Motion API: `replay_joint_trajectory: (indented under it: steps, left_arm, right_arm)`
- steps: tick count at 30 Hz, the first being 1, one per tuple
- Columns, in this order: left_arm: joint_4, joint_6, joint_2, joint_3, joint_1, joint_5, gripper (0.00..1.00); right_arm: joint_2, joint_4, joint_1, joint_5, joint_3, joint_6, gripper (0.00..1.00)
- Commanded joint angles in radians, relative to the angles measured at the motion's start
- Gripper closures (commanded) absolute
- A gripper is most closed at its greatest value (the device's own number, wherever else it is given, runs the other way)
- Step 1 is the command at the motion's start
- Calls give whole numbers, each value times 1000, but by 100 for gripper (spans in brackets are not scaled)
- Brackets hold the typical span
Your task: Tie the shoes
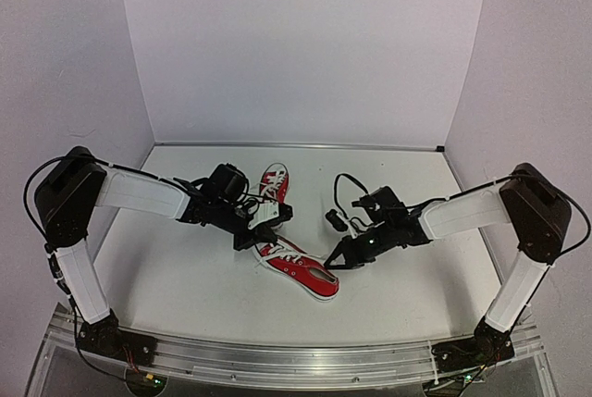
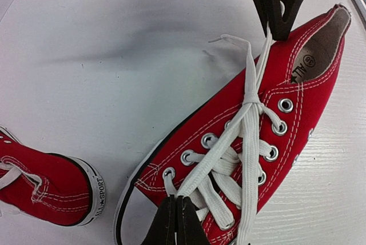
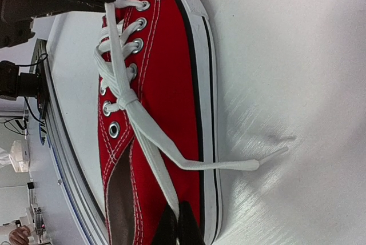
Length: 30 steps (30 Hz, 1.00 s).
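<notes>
The left gripper [image 2: 174, 200] and right gripper [image 3: 176, 209] each pinch the soft, floppy lace [image 3: 150, 142] of the front shoe [image 1: 298, 267]. It may slip, so grab near the knot [image 3: 128, 101].

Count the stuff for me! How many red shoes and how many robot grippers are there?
Red shoes: 2 (near shoe, far shoe)
Grippers: 2 (left gripper, right gripper, both pinching the near shoe's lace)
Total: 4

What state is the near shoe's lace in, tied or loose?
Tied: the lace is in a bow. One end sticks out free past the sole; the shut right gripper pinches another strand.
</notes>
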Motion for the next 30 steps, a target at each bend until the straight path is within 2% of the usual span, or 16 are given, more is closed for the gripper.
replay_joint_trajectory:
  steps: [1,10,12,14,17,20,23,27,30]
  left_arm:
    - [26,-4,-47,5,56,-117,100]
    - [-25,14,-16,87,7,-29,100]
    - [-37,1,-7,111,-3,-14,100]
    - [-27,-26,-16,116,-4,-3,89]
    - [24,-80,-71,79,-2,-20,67]
    - [61,-138,-158,26,-1,-51,54]
    - [77,-205,-233,-20,-1,-98,48]
    - [80,-310,-316,-91,1,-160,43]
    - [133,-385,-383,-155,1,-167,31]
  right_arm:
    - [-36,-83,-7,31,-41,-18,100]
    - [-63,-88,8,-79,-6,-40,100]
    - [-62,-116,32,-111,20,-59,92]
    - [-61,-162,55,-110,55,-87,76]
    - [-76,-262,57,-35,103,-141,60]
    - [-95,-355,56,67,170,-186,56]
    - [-77,-412,56,137,236,-221,55]
    - [4,-461,56,187,333,-267,56]
    - [64,-479,58,163,375,-295,55]
